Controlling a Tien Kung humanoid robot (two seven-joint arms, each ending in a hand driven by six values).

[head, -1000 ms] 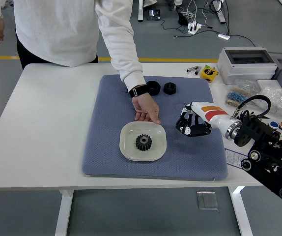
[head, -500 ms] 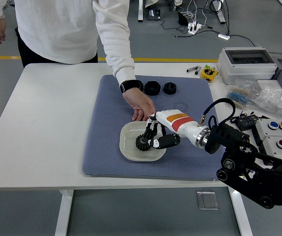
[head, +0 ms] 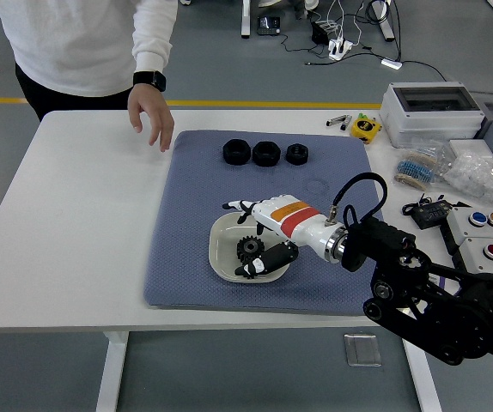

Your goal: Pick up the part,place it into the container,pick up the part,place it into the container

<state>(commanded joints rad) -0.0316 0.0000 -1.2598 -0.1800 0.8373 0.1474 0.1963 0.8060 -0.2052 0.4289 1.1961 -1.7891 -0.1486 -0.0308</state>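
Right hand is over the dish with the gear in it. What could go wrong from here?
1. The right hand has fingers spread around the gear inside the shallow white dish; closing may catch the rim and tip or slide it.
2. The person's hand hangs over the table's far edge, near the mat.

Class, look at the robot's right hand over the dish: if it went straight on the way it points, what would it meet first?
Probably the black gear in the white dish: the right hand points left, fingers spread above it. Depth is uncertain.
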